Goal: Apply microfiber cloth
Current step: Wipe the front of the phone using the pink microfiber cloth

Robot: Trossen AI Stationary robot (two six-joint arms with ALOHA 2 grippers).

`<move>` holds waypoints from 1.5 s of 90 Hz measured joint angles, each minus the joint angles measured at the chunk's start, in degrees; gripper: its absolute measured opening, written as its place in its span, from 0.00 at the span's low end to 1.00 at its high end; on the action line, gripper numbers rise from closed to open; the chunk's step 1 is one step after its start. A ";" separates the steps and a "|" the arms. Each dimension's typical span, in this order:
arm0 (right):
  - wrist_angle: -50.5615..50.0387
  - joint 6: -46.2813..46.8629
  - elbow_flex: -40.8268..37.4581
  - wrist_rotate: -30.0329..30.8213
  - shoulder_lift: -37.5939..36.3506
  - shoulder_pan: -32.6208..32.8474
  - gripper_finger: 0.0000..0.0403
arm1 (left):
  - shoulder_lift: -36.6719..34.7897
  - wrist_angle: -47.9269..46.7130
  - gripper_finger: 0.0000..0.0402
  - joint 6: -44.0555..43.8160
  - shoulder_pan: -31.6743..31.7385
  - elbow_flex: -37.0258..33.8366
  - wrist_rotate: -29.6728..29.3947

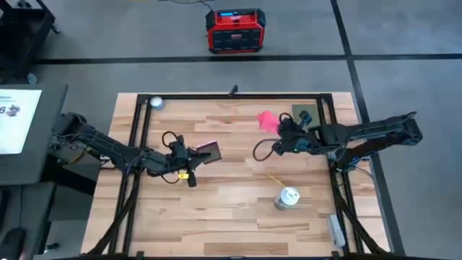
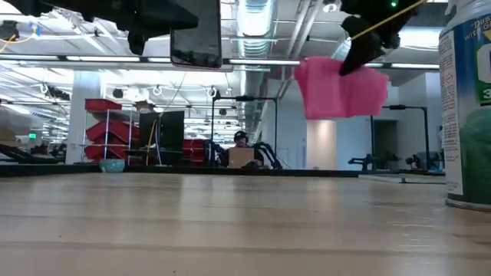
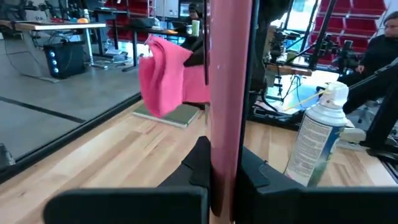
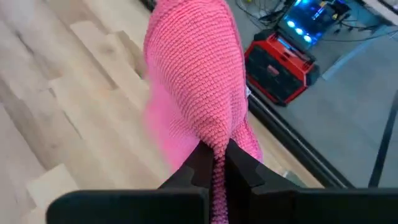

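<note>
Left arm reaches in from the frame's left edge toward the centre, its pincer [image 1: 193,160] clamped on the phone [image 1: 208,151]; right arm stretches from the right edge toward upper centre, its raised pincer [image 1: 283,128] pinching the cloth [image 1: 268,120]

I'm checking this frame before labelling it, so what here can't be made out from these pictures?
- Phone screen: in the left wrist view it shows edge-on, in the low view the top edge crops it.
- Spray can label: cropped by the low view's right edge, blurred in the left wrist view.
- Right gripper fingertips: the microfiber cloth covers them.
- Olive pad: partly under the right arm.
</note>
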 joint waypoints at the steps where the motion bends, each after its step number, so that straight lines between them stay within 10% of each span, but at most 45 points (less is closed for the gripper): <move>1: 0.03 0.35 -0.31 0.01 0.12 0.00 0.00 | 0.00 0.00 0.00 0.00 0.00 0.00 0.00; 32: 7.30 16.00 -10.75 -2.68 11.90 0.40 0.00 | -0.04 -0.40 0.00 -0.39 0.02 0.00 -0.04; 77: 57.17 3.89 -11.99 -31.88 33.38 1.53 0.03 | -0.04 -1.36 0.00 -1.29 0.02 -0.02 -0.04; 135: 60.27 0.74 -11.97 -32.50 30.37 1.20 0.62 | -0.04 -1.36 0.00 -0.97 0.02 -0.02 -0.04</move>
